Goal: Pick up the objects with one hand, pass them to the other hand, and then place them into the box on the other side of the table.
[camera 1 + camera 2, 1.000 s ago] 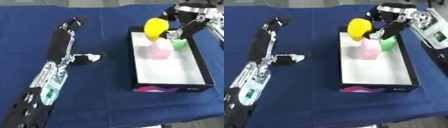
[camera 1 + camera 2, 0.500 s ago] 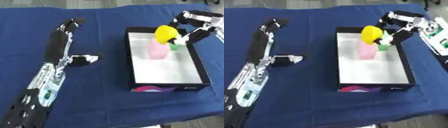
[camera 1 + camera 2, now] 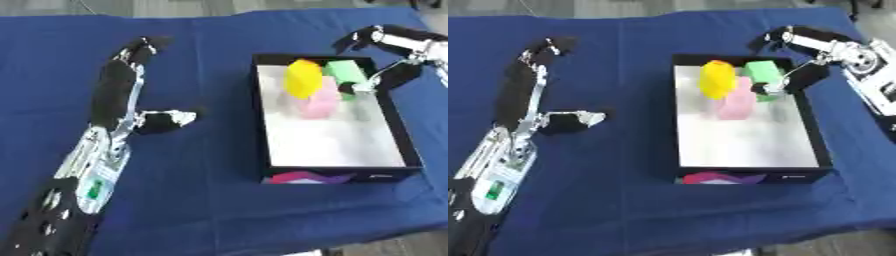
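Yellow object [image 3: 717,79] now down in the box's [image 3: 815,145] far end, leaning on the pink block [image 3: 737,104], green block [image 3: 763,75] just beside. Looks dropped rather than placed neatly, probably fine for the task. Right hand [image 3: 798,55] hanging over the box's far right corner, fingers spread, holding nothing. Left hand [image 3: 118,95] held above the blue cloth [image 3: 210,200], fingers straight, thumb out, idle.
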